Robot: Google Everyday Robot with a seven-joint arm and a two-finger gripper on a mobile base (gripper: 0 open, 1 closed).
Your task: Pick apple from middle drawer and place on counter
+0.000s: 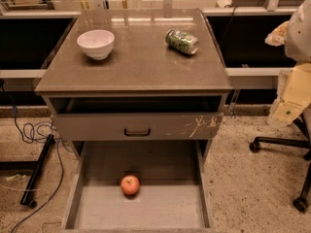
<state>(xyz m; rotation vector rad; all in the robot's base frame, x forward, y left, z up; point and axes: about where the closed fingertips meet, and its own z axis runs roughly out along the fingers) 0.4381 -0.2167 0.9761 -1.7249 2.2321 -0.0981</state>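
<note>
The apple [129, 184], small and red-orange, lies on the bare floor of the middle drawer [160, 208]. The drawer is pulled far out at the bottom of the view, and the apple sits left of its centre. The counter [141, 64] is the grey-brown top slab of the cabinet above. My arm shows at the right edge, and the cream-coloured gripper [287, 111] hangs there, level with the counter's front edge. It is well to the right of the cabinet, far from the apple, and touches nothing.
A white bowl [95, 43] stands back left on the counter. A green drink can [182, 41] lies on its side back right. The scratched drawer front [136, 126] with its dark handle overhangs the middle drawer. An office chair base [284, 147] is at right, cables [34, 130] at left.
</note>
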